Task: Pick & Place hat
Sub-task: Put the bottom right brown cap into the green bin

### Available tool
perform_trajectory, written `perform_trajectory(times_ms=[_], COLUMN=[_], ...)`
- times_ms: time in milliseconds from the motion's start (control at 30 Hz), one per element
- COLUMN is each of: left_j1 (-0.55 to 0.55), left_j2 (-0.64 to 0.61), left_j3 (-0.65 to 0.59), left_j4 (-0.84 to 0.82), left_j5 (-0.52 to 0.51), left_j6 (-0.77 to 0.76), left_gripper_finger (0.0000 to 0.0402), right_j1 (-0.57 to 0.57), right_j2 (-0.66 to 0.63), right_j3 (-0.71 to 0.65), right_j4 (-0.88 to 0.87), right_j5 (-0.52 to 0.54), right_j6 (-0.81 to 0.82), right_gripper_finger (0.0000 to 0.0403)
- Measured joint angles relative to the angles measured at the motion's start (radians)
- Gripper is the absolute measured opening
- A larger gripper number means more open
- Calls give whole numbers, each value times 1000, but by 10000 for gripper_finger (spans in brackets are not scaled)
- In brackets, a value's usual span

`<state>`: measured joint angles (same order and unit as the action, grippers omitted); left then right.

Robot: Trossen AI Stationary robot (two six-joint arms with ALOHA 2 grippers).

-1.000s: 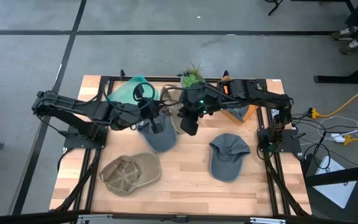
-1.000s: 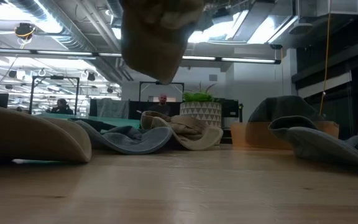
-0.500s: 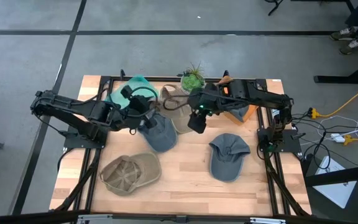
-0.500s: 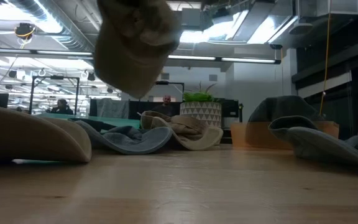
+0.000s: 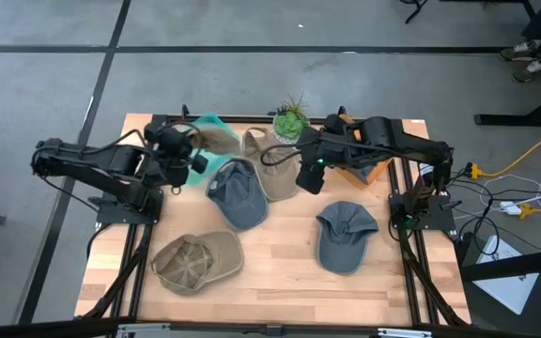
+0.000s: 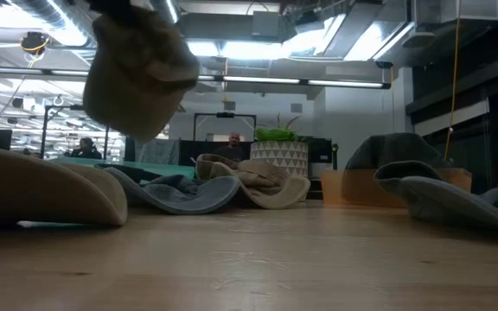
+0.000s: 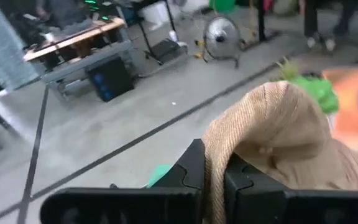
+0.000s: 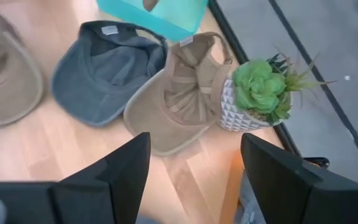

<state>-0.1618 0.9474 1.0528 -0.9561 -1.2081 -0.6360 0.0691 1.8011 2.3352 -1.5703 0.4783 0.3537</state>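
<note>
My left gripper (image 7: 213,177) has its fingers pinched tight on a fold of a tan hat (image 7: 272,134), a soft ribbed cap that hangs crumpled and sagging below the grip. From table level I see the hat (image 6: 137,82) up in the air, well clear of the wood. From above, it sits over the teal bin (image 5: 205,131) at the table's far edge, toward the left corner, with my left gripper (image 5: 195,155) just beside it. My right gripper (image 8: 194,168) has its fingers spread apart and holds nothing; it hovers near the far edge, by the potted plant (image 5: 290,118). Beneath it lie a second tan cap (image 8: 182,93), upside down and touching the pot, and a grey cap (image 8: 104,65) beside it. Another grey cap (image 5: 346,235) lies toward the right edge, and an olive cap (image 5: 195,263) near the front left corner.
</note>
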Motion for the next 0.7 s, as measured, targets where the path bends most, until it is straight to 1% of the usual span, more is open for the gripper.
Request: perform_trajectory(times_ms=[100,167,267,400,467,600,700], left_j1=[-2,-2,-2,12,24,53,81], left_j2=[-70,-109,-150,-166,-165,-165,-167], left_j3=[-84,-139,-218,-314,-353,-424,-472], left_j4=[33,91,204,289,292,303,302], left_j5=[-46,-62,-81,-92,-97,-161,-169], left_j6=[-57,-67,-34,-9,-30,-127,-172], left_gripper_finger=[3,3,3,3,3,3,3], right_j1=[-1,-4,-9,-19,-20,-19,-19], right_j2=[0,0,0,0,1,1,2], right_j3=[0,0,0,0,0,0,0], right_j4=[0,-1,0,-1,-1,0,-1], right_j5=[1,2,8,9,9,9,9], right_j6=[-2,0,11,27,38,52,60], right_gripper_finger=[249,249,249,249,249,248,248])
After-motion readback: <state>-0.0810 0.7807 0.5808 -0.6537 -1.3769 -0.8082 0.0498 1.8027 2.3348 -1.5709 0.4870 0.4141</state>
